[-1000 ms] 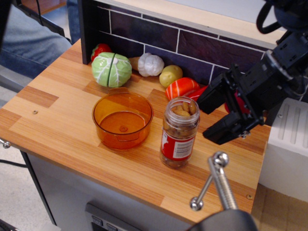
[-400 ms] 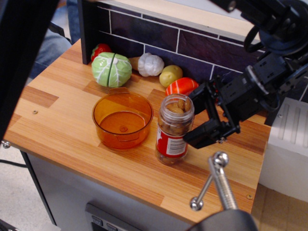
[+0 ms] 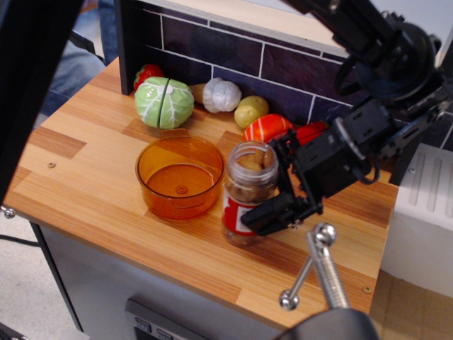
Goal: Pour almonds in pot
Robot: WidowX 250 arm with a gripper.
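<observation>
The almonds [image 3: 249, 164] fill the upper part of a clear jar [image 3: 236, 212] with a red-and-white label. The jar stands open-topped on the wooden counter, leaning slightly, just right of the pot [image 3: 145, 170]. The pot is a round, translucent orange bowl and is empty. My black gripper [image 3: 265, 185] reaches in from the right with its jaws spread, one finger [image 3: 272, 216] in front of the jar and the other behind it. The jar sits between them, touching or nearly touching the front finger.
Toy foods line the tiled back wall: a green cabbage [image 3: 164, 103], garlic [image 3: 221, 94], a yellow-green fruit [image 3: 251, 110], an orange-striped piece [image 3: 267, 127] and a red vegetable [image 3: 147, 73]. A metal handle [image 3: 322, 265] stands in the foreground right. A white unit [image 3: 425, 205] borders the counter's right edge.
My gripper has advanced left and down from beside the jar until its fingers straddle it. The jar has shifted a little left toward the pot.
</observation>
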